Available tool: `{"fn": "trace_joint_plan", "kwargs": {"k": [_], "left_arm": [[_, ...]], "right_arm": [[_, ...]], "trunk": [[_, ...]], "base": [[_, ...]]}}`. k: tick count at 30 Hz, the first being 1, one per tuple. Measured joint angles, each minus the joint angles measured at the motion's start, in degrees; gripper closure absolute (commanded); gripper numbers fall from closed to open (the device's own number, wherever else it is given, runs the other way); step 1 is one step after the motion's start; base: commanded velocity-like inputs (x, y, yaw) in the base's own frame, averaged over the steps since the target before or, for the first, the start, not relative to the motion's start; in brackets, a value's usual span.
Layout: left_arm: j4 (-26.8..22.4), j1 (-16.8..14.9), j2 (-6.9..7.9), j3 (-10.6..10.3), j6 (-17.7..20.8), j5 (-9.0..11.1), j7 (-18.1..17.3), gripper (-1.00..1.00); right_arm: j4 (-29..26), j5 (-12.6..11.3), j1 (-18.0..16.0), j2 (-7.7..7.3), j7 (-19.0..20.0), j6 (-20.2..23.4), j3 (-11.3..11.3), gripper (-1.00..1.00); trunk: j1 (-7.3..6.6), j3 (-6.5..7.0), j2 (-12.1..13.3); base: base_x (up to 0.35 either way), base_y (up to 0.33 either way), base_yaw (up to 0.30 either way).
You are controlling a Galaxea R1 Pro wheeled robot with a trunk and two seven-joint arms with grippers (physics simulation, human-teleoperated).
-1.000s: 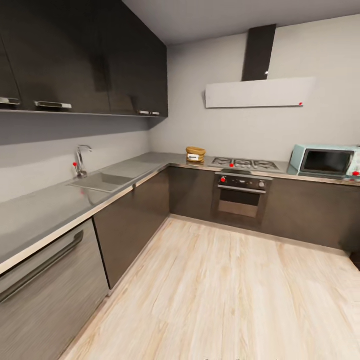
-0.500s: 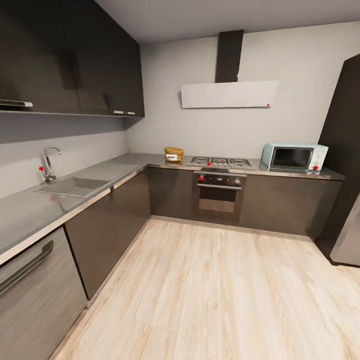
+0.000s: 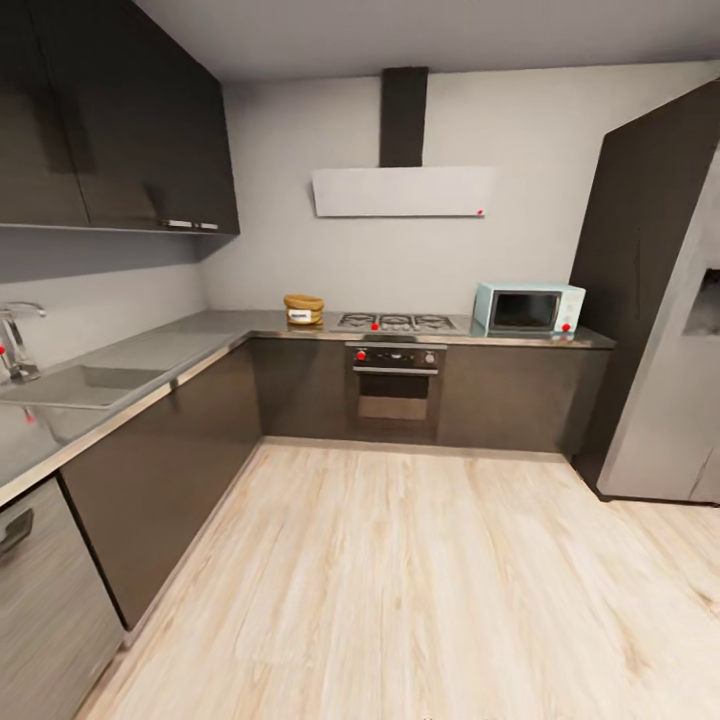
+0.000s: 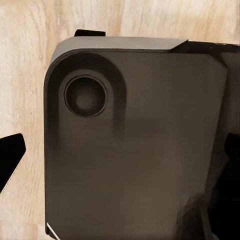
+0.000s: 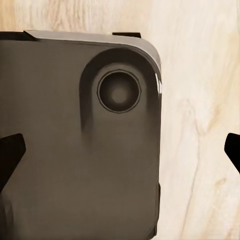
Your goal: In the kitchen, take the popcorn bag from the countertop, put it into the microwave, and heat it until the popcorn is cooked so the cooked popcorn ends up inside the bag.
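left hand [image 4: 120, 165] above wood floor [image 3: 420, 580], hanging.

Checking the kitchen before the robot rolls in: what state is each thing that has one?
popcorn bag: upright on the countertop, left of the hob.
microwave: door shut.
oven: door shut.
upper cabinets: shut.
faucet: no water showing.
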Motion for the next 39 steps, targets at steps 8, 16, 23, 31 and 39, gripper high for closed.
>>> {"fn": "trace_joint_plan", "kwargs": {"k": [8, 16, 23, 31, 39], "left_arm": [[0.0, 0.0, 0.07, 0.1, 0.0, 0.0, 0.0, -1.0], [0.0, 0.0, 0.08, 0.1, 0.0, 0.0, -0.2, -1.0], [0.0, 0.0, 0.05, 0.1, 0.1, 0.0, -0.5, -1.0], [0.0, 0.0, 0.0, 0.1, 0.1, 0.0, -0.5, -1.0], [-0.1, 0.0, 0.0, 0.0, 0.0, -0.1, -0.4, -1.0]], "right_arm": [[0.0, 0.1, 0.0, 0.0, 0.0, -0.1, 0.0, -1.0], [0.0, -0.1, 0.0, 0.0, 0.0, -0.1, 0.0, -1.0], [0.0, -0.2, 0.0, 0.0, 0.0, -0.1, 0.0, -1.0], [0.0, -0.1, 0.0, -0.04, 0.0, -0.1, 0.0, -1.0], [0.0, 0.2, 0.0, 0.0, 0.0, -0.1, 0.1, -1.0]], "trunk": [[0.0, 0.16, 0.0], [0.0, 0.33, 0.0], [0.0, 0.54, 0.0], [0.0, 0.78, 0.0], [0.0, 1.03, 0.0]], "base": [[0.0, 0.0, -0.283], [0.0, 0.0, -0.283], [0.0, 0.0, -0.283], [0.0, 0.0, -0.283], [0.0, 0.0, -0.283]]}}
